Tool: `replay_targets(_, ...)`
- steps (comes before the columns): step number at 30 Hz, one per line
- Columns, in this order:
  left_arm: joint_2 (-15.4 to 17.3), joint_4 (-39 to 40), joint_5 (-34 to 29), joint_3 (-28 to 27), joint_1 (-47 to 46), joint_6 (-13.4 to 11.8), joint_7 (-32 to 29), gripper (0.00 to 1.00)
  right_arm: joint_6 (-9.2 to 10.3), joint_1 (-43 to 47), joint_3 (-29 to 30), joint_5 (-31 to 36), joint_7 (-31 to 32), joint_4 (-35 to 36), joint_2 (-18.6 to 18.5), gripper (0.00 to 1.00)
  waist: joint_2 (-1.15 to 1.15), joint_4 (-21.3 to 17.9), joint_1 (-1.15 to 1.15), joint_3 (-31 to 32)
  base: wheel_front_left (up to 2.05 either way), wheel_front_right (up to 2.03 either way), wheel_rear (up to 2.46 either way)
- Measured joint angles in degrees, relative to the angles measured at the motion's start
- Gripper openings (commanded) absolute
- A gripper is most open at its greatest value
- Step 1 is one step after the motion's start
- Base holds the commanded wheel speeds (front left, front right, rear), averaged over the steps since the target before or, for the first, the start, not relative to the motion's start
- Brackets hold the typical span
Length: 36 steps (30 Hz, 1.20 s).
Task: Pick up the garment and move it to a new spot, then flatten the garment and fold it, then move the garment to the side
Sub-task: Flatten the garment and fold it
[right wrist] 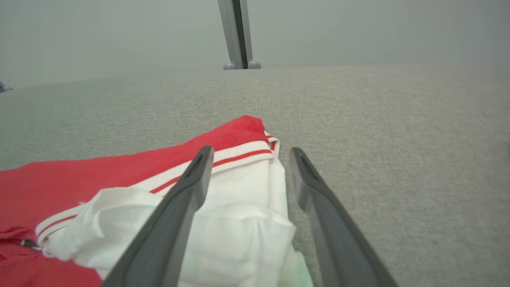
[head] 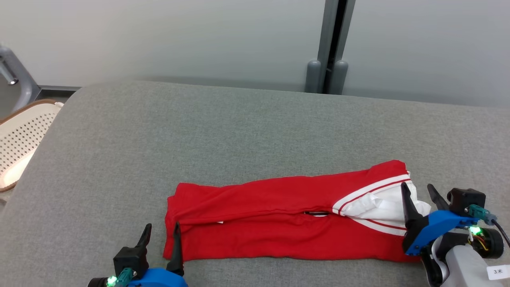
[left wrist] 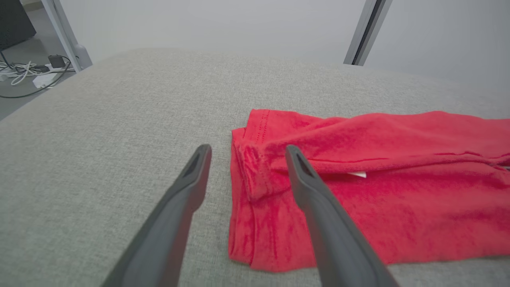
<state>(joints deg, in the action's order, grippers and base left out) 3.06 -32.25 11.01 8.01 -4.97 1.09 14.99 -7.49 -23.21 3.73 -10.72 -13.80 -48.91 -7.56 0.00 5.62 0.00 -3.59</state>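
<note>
Folded red garment [head: 279,223] is being flanked on the grey cushion [head: 199,127] by the left gripper [head: 162,225] and the right gripper [head: 417,185], both being held released, jaws spread.

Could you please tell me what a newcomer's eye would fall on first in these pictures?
The bright red garment, folded into a long band, lies across the near part of the grey padded surface, its white striped end at the robot's right. The left gripper and the right gripper stand open, one at each end.
</note>
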Motion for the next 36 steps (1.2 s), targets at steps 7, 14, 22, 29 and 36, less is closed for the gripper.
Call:
replay_targets(7, -0.1, -0.6, 0.3, 1.5, -0.1, 0.5, 0.0, 1.0, 0.0, -2.2, 3.7, 3.8, 3.2, -10.0, -0.5, 1.0, 0.0, 2.4, 0.0, -1.4, 0.0, 0.0, 0.0)
replay_targets(14, -0.1, -0.8, 0.7, 1.7, -0.1, 0.4, 0.0, 1.0, 0.0, -3.7, 4.9, 2.8, 3.7, -15.5, 0.7, 0.27, 0.0, 2.7, 0.0, -2.0, 0.0, 0.0, 0.0)
replay_targets(22, -0.1, -1.0, 1.1, 1.6, -0.1, 0.0, 0.0, 1.0, -0.12, -3.4, 6.5, -0.8, -0.6, -15.8, 1.0, 0.0, 0.0, -0.4, 0.0, -1.5, 0.0, 0.0, 0.0)
replay_targets(29, -0.1, -1.2, 2.2, 2.3, 0.5, 0.0, 0.0, 1.0, -0.07, 0.1, 11.1, -1.0, -1.1, -10.7, -1.3, 0.0, 0.0, -4.3, 0.0, 0.3, 0.0, 0.0, 0.0)
replay_targets(36, -0.2, -1.4, 4.2, 4.6, 1.5, -0.6, 0.0, 1.0, -0.01, 4.7, 11.5, -1.0, -1.2, -0.7, -0.9, 0.0, 0.0, -6.9, 0.0, 2.5, 0.0, 0.0, 0.0)
